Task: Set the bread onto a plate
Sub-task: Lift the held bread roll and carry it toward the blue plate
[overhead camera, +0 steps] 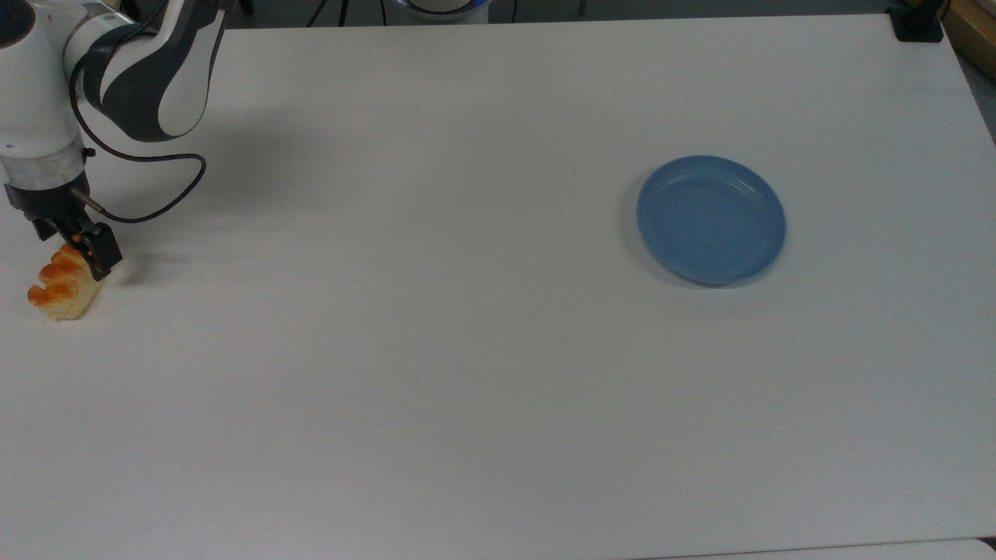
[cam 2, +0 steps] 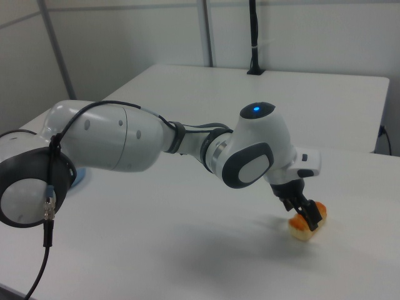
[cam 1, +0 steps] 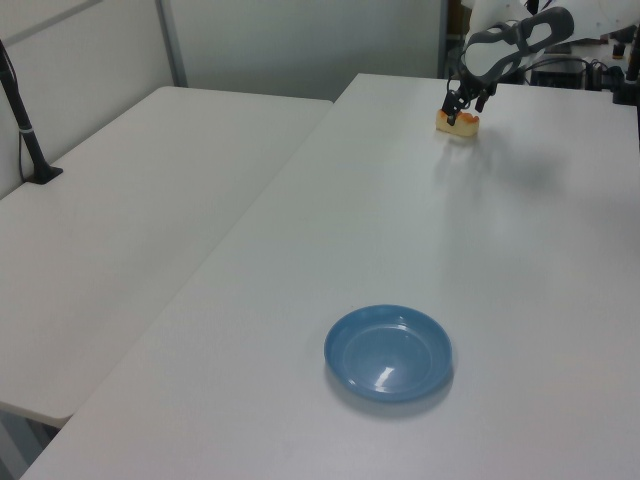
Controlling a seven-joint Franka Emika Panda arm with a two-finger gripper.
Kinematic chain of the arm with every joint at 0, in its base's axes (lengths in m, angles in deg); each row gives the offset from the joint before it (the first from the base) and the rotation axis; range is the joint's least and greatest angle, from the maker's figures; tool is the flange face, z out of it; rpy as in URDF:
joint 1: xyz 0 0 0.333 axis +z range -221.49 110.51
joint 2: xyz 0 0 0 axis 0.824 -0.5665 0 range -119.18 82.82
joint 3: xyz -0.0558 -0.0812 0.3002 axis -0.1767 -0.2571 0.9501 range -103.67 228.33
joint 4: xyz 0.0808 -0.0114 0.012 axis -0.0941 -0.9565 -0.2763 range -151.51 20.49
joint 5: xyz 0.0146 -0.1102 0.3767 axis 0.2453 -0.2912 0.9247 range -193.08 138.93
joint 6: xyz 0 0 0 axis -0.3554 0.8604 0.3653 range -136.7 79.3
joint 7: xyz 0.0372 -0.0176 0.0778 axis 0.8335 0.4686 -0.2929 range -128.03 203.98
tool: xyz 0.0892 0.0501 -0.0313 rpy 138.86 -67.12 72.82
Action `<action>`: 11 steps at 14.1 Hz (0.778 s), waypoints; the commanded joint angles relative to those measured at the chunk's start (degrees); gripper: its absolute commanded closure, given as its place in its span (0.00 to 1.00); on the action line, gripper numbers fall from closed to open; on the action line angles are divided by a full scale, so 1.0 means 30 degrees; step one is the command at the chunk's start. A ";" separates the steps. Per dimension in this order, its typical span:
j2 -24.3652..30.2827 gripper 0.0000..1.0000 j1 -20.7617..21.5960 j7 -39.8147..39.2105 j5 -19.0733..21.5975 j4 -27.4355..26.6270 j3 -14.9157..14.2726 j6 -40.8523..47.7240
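Note:
The bread (overhead camera: 56, 294), a small cream loaf with orange-brown bumps, lies at the far left of the white table in the top view. My gripper (overhead camera: 76, 253) is down over the loaf's far end, open, with one finger on each side of it. The left view has the bread (cam 1: 457, 124) far back on the table under the gripper (cam 1: 463, 108). From the right view the fingers straddle the orange top of the bread (cam 2: 302, 230), the gripper (cam 2: 308, 215) low over it. The round blue plate (overhead camera: 710, 219) sits far off toward the top view's right, and near the front in the left view (cam 1: 389, 353).
The arm's white and grey links (overhead camera: 148, 70) and a looping black cable (overhead camera: 167, 204) hang over the top view's left corner. A black clamp (overhead camera: 917, 27) sits at the table's far right corner. A second white table (cam 1: 120, 230) with a black pole (cam 1: 25, 120) adjoins in the left view.

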 commanded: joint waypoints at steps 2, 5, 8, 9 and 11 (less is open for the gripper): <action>-0.0106 0.37 -0.0121 -0.0033 -0.0734 0.0119 0.0203 -0.0239; -0.0135 0.62 -0.0121 -0.0062 -0.1086 0.0060 0.0203 -0.0239; -0.0077 0.77 -0.0121 -0.0091 -0.1322 0.0060 0.0203 -0.0239; 0.0069 0.80 -0.0121 -0.0294 -0.1322 0.0060 0.0174 -0.0181; 0.0914 0.84 -0.0062 -0.0646 -0.1264 0.0002 0.0232 0.0053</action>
